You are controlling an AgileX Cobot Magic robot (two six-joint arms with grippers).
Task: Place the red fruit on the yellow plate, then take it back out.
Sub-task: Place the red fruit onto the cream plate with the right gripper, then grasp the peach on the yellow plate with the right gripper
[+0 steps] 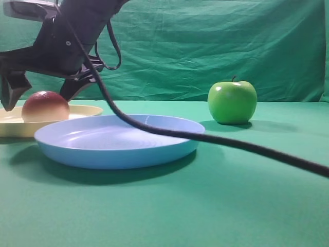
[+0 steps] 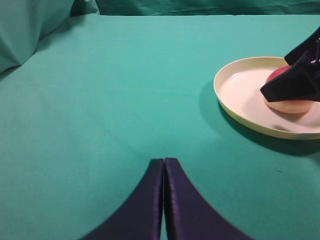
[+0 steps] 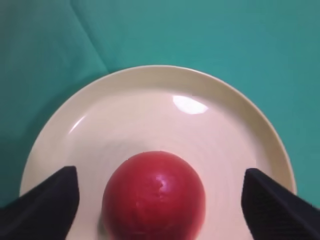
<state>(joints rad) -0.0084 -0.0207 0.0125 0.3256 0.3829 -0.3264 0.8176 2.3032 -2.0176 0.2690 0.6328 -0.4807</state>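
Green cloth-covered table (image 1: 216, 206) with a draped green backdrop (image 1: 216, 46) behind it. Light blue plate (image 1: 118, 140), shallow, at the front left of centre in the exterior high view, crossed by a black cable (image 1: 205, 137) running from the arm down to the right. Yellow plate (image 1: 10, 126), pale cream, low-rimmed, just behind and left of the blue plate, partly cut off at the left edge. Right gripper (image 3: 160, 200), reached across to the left side over the yellow plate; jaws spread wide, one dark finger (image 3: 45, 200) on each side of the fruit with clear gaps, holding nothing. Green apple (image 1: 232, 101), glossy, with stem, standing alone on the cloth well to the right. Red fruit (image 3: 154, 196), smooth and round, resting on the yellow plate near its middle, between the open fingers; whether its near side touches either finger is hard to judge from the exterior view. Left gripper (image 2: 164, 170), over bare cloth well apart from the yellow plate, fingers pressed together with nothing between them.
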